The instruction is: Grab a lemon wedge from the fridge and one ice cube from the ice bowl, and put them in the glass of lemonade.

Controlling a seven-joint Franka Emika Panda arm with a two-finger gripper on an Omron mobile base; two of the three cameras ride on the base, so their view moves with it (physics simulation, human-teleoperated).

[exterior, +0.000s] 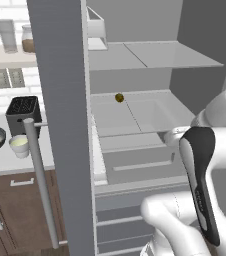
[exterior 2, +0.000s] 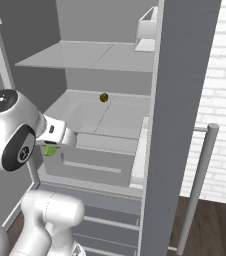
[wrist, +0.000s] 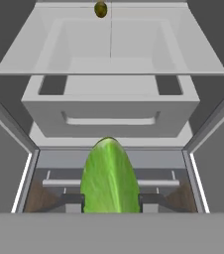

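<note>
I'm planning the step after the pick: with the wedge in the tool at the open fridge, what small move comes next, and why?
Probably draw the tool straight back out of the fridge. The lemon wedge sits clamped between its fingers, and the glass of lemonade stands on the counter beyond the open door, so the arm must clear that door first.

White brick wall (exterior: pixel 0 102) rises behind a pale counter (exterior: pixel 15 159), with a wall shelf (exterior: pixel 7 57) above. Brown wooden cabinets (exterior: pixel 15 210) stand under the counter. A black toaster (exterior: pixel 23 114) sits on it. Dark wood floor (exterior 2: pixel 220 225) lies by another brick wall (exterior 2: pixel 220 100).
</note>
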